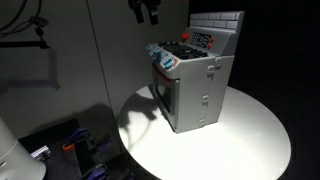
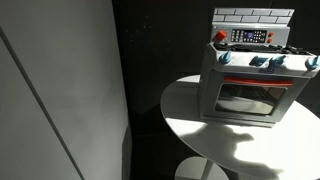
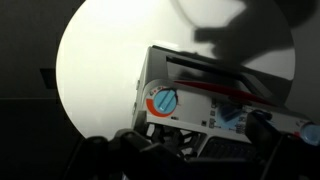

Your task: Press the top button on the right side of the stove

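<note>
The stove (image 1: 196, 88) is a small grey box with an oven door, standing on a round white table (image 1: 250, 135). Its white tiled back panel and red-and-white control panel (image 1: 203, 40) show in both exterior views (image 2: 250, 36). Blue knobs (image 2: 262, 60) line the front edge. My gripper (image 1: 147, 15) hangs high above and off the stove's front corner, its two fingers apart and empty. In the wrist view I look down on the stove front (image 3: 200, 85) and a blue knob (image 3: 163, 101); the dark fingers (image 3: 190, 155) fill the bottom edge. The gripper is out of the exterior view that faces the oven door.
A large pale panel stands beside the table (image 2: 60, 90). Cables hang in the air, and dark equipment sits beside the robot's base. The table stands on a round pedestal base (image 2: 205, 170). The surroundings are dark.
</note>
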`<state>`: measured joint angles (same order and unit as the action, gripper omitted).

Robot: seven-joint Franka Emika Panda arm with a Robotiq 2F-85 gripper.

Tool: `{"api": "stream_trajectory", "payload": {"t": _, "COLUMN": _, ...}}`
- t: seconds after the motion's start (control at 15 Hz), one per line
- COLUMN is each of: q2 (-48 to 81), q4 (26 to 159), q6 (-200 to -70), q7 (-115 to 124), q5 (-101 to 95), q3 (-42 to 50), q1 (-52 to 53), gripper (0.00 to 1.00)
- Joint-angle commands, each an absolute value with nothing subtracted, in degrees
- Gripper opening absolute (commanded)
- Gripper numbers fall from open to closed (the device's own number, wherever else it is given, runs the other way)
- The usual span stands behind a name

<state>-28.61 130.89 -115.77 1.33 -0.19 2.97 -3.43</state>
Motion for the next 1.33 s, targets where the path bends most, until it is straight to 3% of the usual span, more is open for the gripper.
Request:
{"api": "stream_trajectory", "payload": {"t": 0.0, "q2": -26.4, "q4": 128.7, "q6": -116.1, "q7": 2.7, "q5": -0.7, "q3": 2.1, "q1": -3.6, "gripper": 1.0}}
{"api": "stream_trajectory", "payload": {"t": 1.27, "q2": -5.0, "q4": 109.9, "q6": -122.8, "q7": 26.8, "q5": -7.3, "q3": -0.5, "q1": -5.1, "gripper": 1.0}}
